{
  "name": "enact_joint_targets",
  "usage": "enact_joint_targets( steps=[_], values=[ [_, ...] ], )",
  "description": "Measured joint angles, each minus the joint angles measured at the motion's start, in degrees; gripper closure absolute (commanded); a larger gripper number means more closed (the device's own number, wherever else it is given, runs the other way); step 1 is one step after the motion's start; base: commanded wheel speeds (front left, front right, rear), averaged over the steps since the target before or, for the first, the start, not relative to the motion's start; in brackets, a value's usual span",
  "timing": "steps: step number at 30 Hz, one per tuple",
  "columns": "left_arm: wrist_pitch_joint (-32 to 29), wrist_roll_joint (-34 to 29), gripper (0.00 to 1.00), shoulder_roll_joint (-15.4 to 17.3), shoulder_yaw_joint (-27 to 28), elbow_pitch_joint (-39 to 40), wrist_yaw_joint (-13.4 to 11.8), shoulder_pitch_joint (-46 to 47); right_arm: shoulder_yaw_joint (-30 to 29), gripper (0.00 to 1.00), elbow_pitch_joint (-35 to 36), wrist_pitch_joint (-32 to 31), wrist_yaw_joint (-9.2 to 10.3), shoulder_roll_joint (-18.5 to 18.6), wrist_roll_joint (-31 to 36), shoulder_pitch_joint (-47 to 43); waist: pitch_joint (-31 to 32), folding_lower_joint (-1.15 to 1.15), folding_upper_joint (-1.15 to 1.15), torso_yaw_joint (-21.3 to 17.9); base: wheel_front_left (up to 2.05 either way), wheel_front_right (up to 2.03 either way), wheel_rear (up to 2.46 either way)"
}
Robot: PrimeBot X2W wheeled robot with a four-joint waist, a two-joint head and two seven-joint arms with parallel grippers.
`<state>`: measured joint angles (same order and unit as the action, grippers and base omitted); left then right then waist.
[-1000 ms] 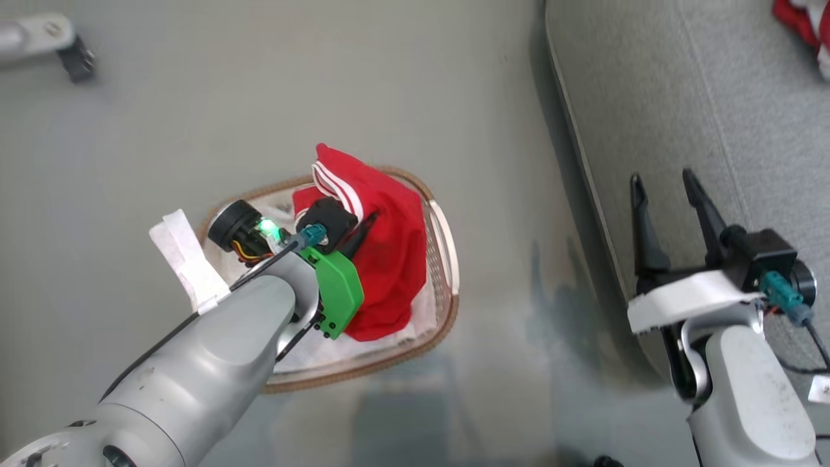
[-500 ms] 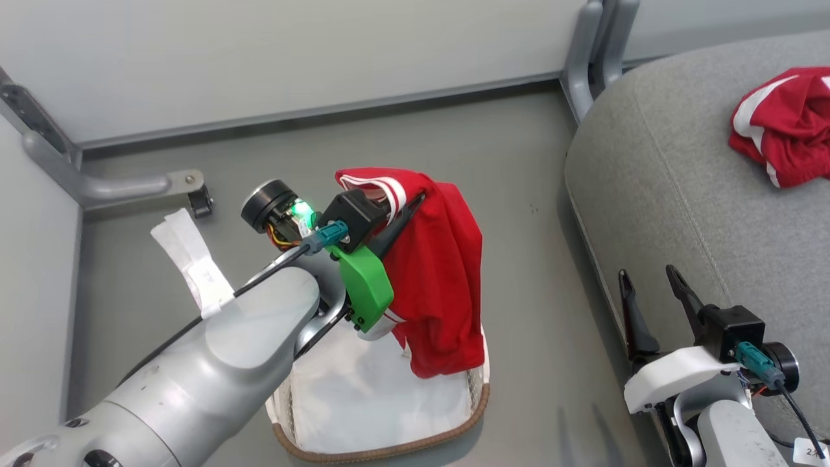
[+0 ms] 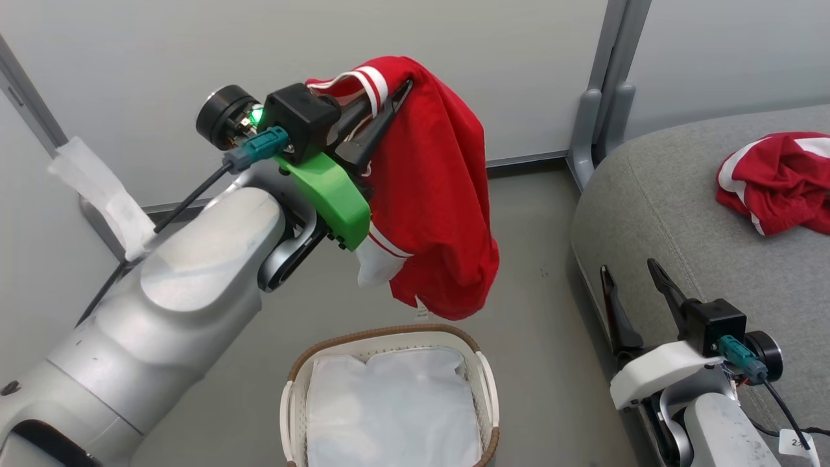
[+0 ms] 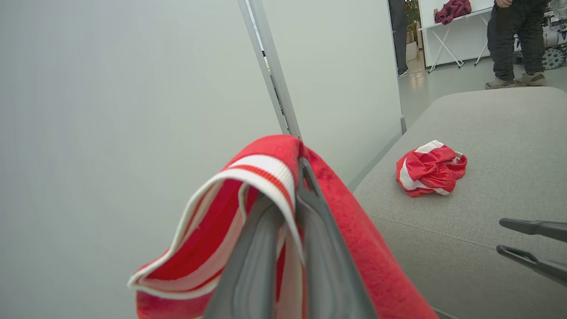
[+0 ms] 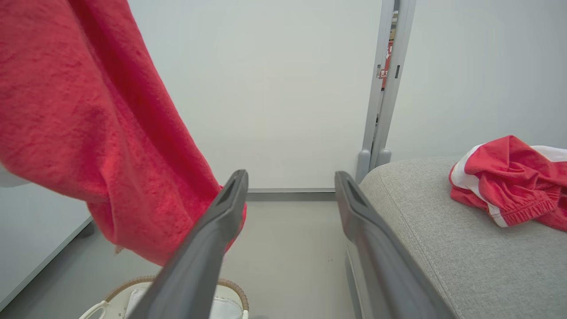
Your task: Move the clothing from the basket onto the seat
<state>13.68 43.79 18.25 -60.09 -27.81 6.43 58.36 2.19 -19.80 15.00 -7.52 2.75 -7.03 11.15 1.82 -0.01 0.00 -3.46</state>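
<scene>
Head view: red garment point(image 3: 434, 188) hangs in the air above the basket point(image 3: 389, 332), clear of its rim, pinched at the white-striped band edge by the left gripper point(image 3: 401, 89), jaws narrow and clamped on the fabric. Cloth drapes limp in long folds, so it is likely light, soft and floppy, not fragile. It could swing or slip from a thin pinch, and the thicker banded edge looks like the safest hold. Basket interior shows the white liner point(image 3: 395, 408), with no red seen inside. A second garment point(image 3: 775, 178) lies crumpled on the grey seat point(image 3: 655, 214), well to the right. Right gripper point(image 3: 627, 264) is empty, fingers spread wide, low beside the seat's front edge.
</scene>
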Motion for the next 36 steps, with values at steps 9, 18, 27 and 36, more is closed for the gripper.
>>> enact_joint_targets(
  steps=[9,18,27,36],
  values=[
    [-1.9,0.1,1.00,1.5,0.5,2.7,-0.7,2.4,2.4,0.00,0.0,0.0,0.00,0.0,-0.4,1.3,0.2,0.00,0.00,-0.5,0.00,0.00,0.00],
    [-2.6,0.2,1.00,1.9,0.4,4.2,-1.5,2.7,4.9,0.00,0.5,0.0,0.00,0.0,-1.1,1.4,0.4,0.00,0.00,-0.5,0.00,0.00,0.00],
    [-3.3,0.3,1.00,1.9,0.2,5.2,-2.0,3.1,15.5,0.00,2.7,0.0,0.00,0.0,-2.7,2.5,0.0,0.00,0.00,-0.6,0.00,0.00,0.00],
    [-4.0,0.5,1.00,0.7,-0.3,5.3,-2.3,4.5,23.4,0.00,-2.1,0.0,0.00,0.0,-2.3,10.2,-0.4,0.01,0.00,-0.2,0.00,0.00,0.00]
  ],
)
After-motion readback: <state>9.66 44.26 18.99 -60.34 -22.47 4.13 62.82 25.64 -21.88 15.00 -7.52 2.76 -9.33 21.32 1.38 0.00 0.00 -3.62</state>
